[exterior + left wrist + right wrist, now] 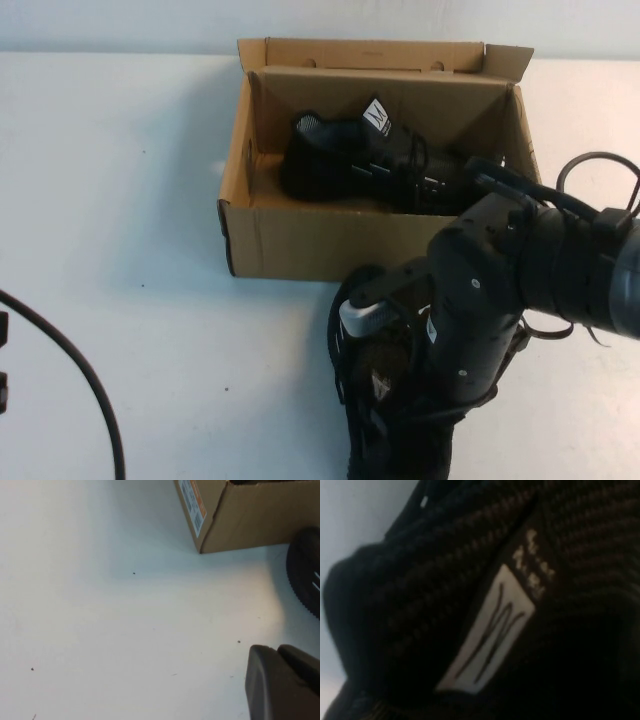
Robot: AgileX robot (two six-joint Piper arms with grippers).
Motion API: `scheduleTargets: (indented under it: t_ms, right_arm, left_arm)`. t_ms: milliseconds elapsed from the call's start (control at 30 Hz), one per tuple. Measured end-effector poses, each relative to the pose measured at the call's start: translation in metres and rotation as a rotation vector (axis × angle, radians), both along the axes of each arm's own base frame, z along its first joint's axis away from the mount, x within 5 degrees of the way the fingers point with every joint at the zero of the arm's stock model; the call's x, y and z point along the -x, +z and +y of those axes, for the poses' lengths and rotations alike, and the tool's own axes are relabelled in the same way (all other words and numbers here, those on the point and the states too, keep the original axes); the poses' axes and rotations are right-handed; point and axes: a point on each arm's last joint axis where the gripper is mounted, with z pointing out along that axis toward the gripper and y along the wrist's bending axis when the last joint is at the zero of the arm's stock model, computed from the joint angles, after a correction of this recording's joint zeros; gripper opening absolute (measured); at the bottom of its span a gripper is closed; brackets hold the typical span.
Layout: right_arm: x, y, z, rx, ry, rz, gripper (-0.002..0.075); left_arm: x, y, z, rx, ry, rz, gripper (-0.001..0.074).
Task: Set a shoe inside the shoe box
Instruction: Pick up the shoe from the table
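Right hand (385, 375) is down on the black mesh sneaker (375, 420) beside the brown cardboard shoe box (300, 240); grip unclear. Left hand (280, 685) is well above the white counter (120, 200), grip unclear.

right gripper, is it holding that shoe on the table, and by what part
It cannot be told. The right gripper is down over the shoe in front of the shoe box, near its tongue tag, but no grip shows. The left gripper holds nothing.

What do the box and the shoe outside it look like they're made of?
The shoe box looks like matte brown corrugated cardboard, with raw cut edges on its flaps. The shoe under the right gripper looks like black woven mesh, its ribbed weave visible, with a white tongue tag.
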Motion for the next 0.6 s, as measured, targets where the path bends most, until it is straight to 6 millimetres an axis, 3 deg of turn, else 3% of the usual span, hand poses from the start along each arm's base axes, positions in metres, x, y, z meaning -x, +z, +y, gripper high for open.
scheduleTargets:
  t_ms: [100, 233, 400, 600]
  right_arm:
    - [-0.003, 0.001, -0.002, 0.026, 0.019, -0.026, 0.0021]
    - [-0.006, 0.011, -0.004, 0.037, 0.1, -0.076, 0.0002]
    - [-0.006, 0.032, -0.004, -0.013, 0.377, -0.193, -0.0001]
    - [-0.006, 0.035, -0.003, -0.002, 0.618, -0.224, -0.0001]
  left_arm:
    - [0.0, 0.0, 0.0, 0.0, 0.0, 0.0, -0.0001]
    - [0.0, 0.0, 0.0, 0.0, 0.0, 0.0, -0.0001]
    - [0.0, 0.0, 0.0, 0.0, 0.0, 0.0, -0.0001]
    - [0.0, 0.0, 0.0, 0.0, 0.0, 0.0, -0.0001]
